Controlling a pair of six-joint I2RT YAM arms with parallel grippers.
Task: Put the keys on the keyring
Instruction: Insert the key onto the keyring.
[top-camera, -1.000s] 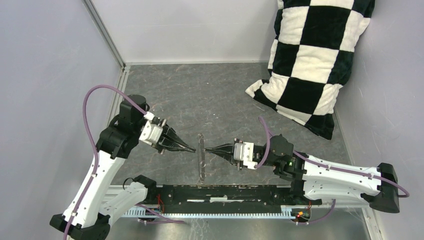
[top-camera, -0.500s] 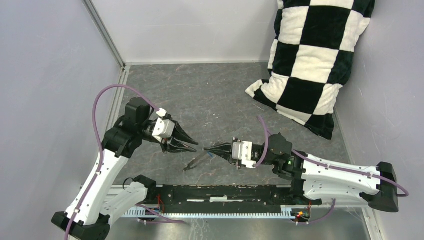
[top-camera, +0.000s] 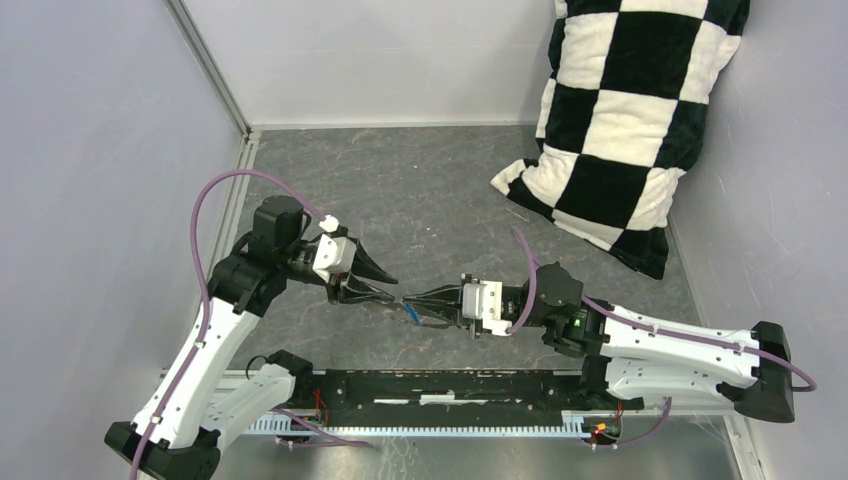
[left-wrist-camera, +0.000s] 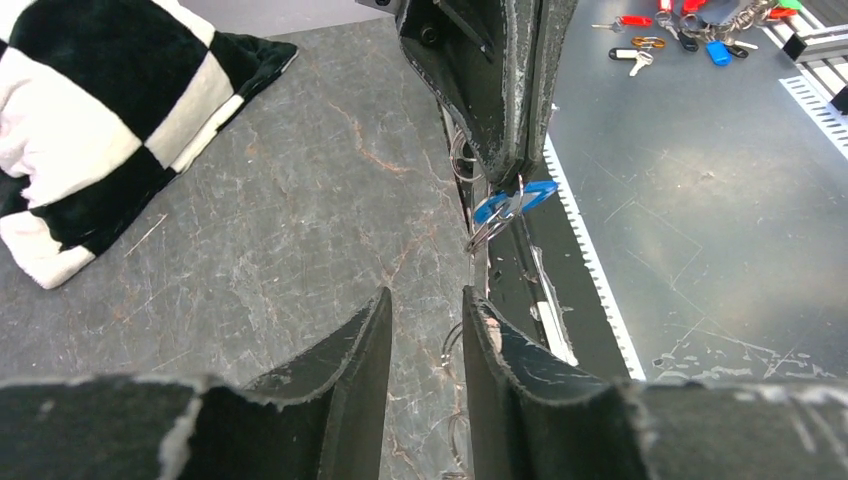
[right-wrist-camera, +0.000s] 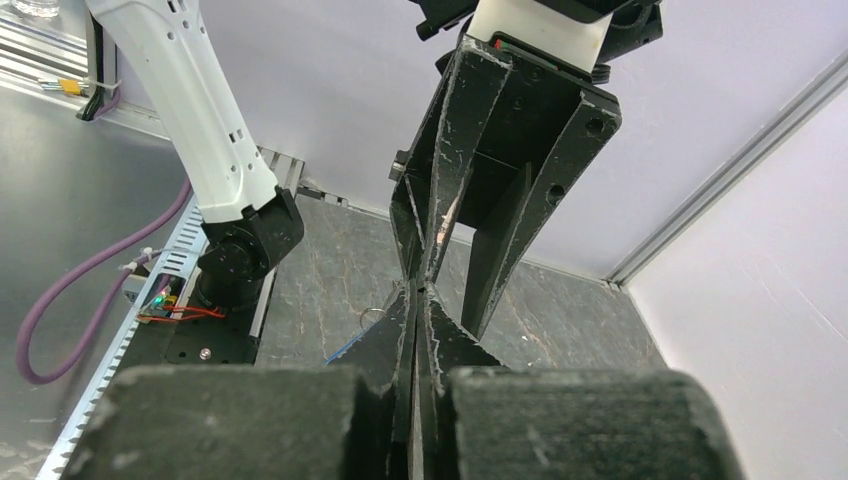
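In the top view my right gripper (top-camera: 408, 299) is shut on the keyring, a thin dark wire that hangs from its tips (left-wrist-camera: 481, 234). A small key with a blue head (top-camera: 411, 313) dangles on that wire just under the tips (left-wrist-camera: 516, 199). My left gripper (top-camera: 394, 289) faces it tip to tip and stands open, with one finger against the right tips. The left wrist view shows only floor and a bit of wire in the gap between its jaws (left-wrist-camera: 427, 302). In the right wrist view, my right gripper (right-wrist-camera: 418, 292) is pressed shut and the left fingers (right-wrist-camera: 500, 230) are spread above it.
A black-and-white checked pillow (top-camera: 630, 120) leans in the far right corner. Grey walls close the left, back and right sides. A black rail (top-camera: 450, 385) runs along the near edge between the arm bases. Several coloured keys (left-wrist-camera: 700, 20) lie beyond that rail.
My left gripper has opened and let go of the keyring. The hoop, upright between both tips a second ago, has swung down and hangs from the right gripper, the blue key below.
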